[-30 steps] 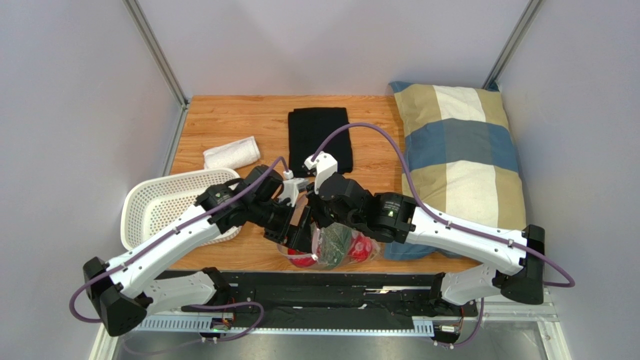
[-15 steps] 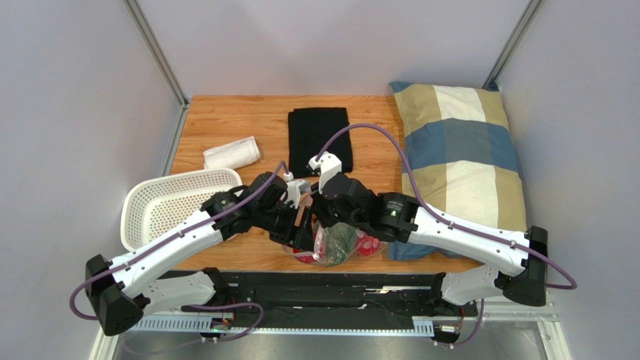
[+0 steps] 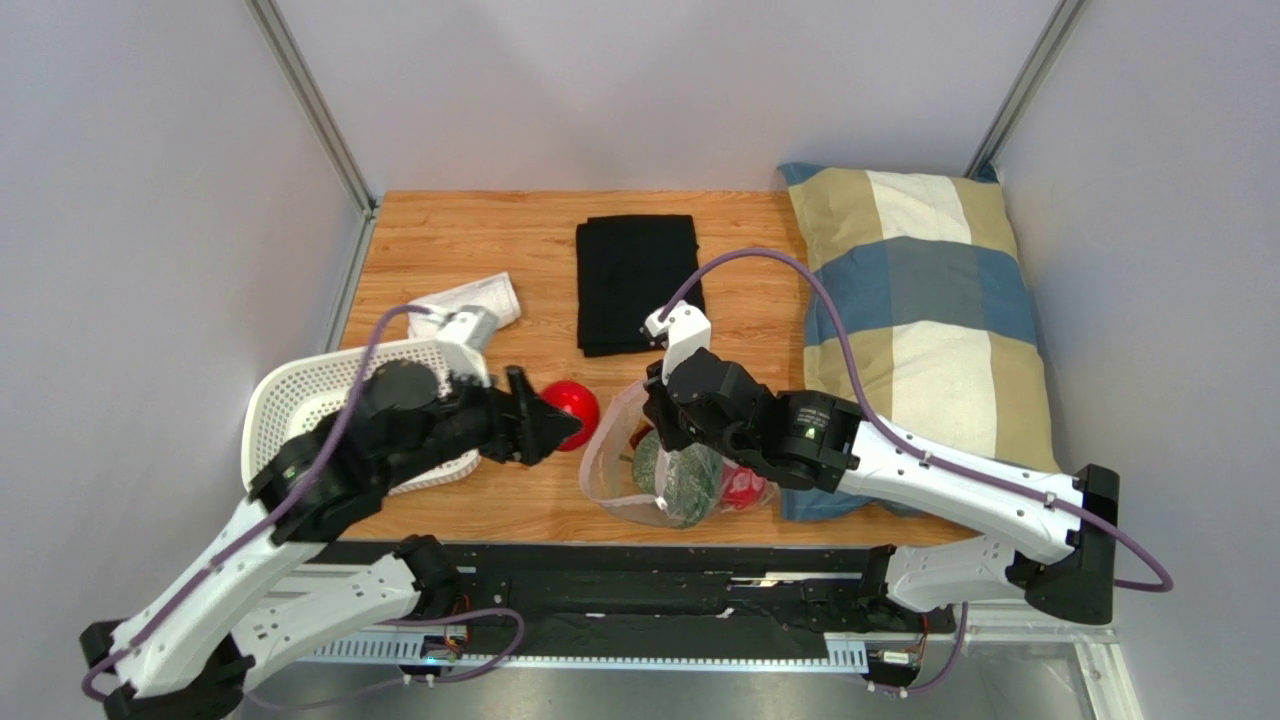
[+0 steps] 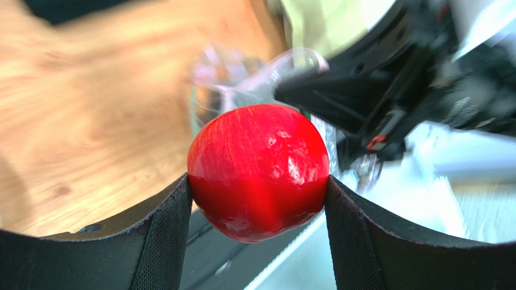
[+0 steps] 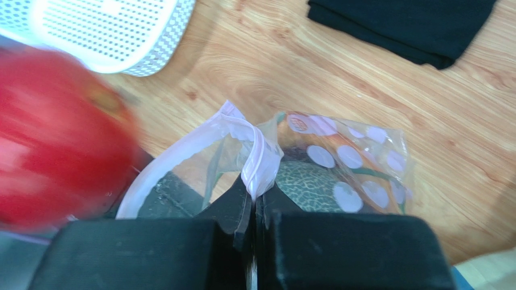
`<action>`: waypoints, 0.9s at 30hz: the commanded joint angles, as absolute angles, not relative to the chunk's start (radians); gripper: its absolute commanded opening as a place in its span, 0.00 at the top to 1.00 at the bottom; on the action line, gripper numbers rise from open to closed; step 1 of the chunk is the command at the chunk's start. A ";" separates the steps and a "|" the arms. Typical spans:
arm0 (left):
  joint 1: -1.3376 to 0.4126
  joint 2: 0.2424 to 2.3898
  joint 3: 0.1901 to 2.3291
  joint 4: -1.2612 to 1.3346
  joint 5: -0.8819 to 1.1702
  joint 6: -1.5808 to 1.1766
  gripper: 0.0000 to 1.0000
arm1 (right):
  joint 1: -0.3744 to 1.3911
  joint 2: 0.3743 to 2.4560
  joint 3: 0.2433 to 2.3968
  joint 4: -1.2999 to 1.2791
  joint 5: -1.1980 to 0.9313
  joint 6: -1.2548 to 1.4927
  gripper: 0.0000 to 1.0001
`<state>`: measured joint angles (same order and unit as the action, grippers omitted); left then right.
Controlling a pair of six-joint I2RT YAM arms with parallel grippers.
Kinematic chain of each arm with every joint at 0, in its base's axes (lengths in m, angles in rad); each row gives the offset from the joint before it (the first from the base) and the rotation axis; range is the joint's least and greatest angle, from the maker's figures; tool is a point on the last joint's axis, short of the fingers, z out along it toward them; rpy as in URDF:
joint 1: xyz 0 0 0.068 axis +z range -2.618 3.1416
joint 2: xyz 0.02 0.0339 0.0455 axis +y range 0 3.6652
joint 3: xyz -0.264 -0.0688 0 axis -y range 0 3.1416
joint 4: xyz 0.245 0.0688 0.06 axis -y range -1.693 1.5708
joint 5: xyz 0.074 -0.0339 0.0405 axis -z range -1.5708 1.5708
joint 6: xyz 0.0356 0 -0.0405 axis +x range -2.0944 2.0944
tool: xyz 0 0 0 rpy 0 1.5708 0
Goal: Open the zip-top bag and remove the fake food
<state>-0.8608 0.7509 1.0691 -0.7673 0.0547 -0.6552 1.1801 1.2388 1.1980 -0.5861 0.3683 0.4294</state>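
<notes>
The clear zip-top bag (image 3: 669, 477) with pale dots lies open near the table's front edge; its pinkish zip strip (image 5: 257, 154) shows in the right wrist view. My right gripper (image 3: 649, 425) is shut on that strip and holds the mouth up. Inside are a green piece (image 3: 684, 477) and a red fruit (image 3: 742, 485). My left gripper (image 3: 568, 416) is shut on another red fruit (image 3: 571, 405), held just left of the bag's mouth. In the left wrist view the fruit (image 4: 258, 171) sits between both pads. The orange piece shows through the dotted plastic.
A white perforated basket (image 3: 323, 413) sits at the left under my left arm. A rolled white towel (image 3: 466, 305) and a folded black cloth (image 3: 639, 279) lie farther back. A plaid pillow (image 3: 917, 308) fills the right side.
My left gripper has pulled out of the bag to the left with a red fruit in it. The left arm swung back over the basket. The right gripper still holds the zip strip.
</notes>
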 commanded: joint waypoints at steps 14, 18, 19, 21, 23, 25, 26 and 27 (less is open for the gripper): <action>-0.313 0.782 0.993 -1.017 -0.414 -0.862 1.00 | 1.088 1.140 1.250 -0.606 0.379 0.315 1.00; -0.123 0.940 0.956 -0.974 -0.327 -0.819 1.00 | 1.065 1.129 1.255 -0.606 0.348 0.279 1.00; -0.070 0.972 0.939 -0.968 -0.295 -0.818 1.00 | 1.052 1.127 1.256 -0.606 0.341 0.270 1.00; -0.043 1.055 0.924 -0.933 -0.215 -0.824 1.00 | 1.043 1.123 1.258 -0.606 0.331 0.265 1.00; -0.034 1.098 0.905 -0.923 -0.198 -0.836 1.00 | 1.023 1.124 1.261 -0.604 0.312 0.265 1.00; -0.032 1.140 0.890 -0.910 -0.193 -0.850 0.95 | 1.016 1.129 1.262 -0.603 0.298 0.264 1.00; -0.029 1.147 0.882 -0.901 -0.187 -0.856 0.87 | 1.014 1.129 1.264 -0.601 0.288 0.265 1.00; -0.023 1.155 0.877 -0.893 -0.180 -0.857 0.78 | 1.012 1.132 1.262 -0.601 0.282 0.265 1.00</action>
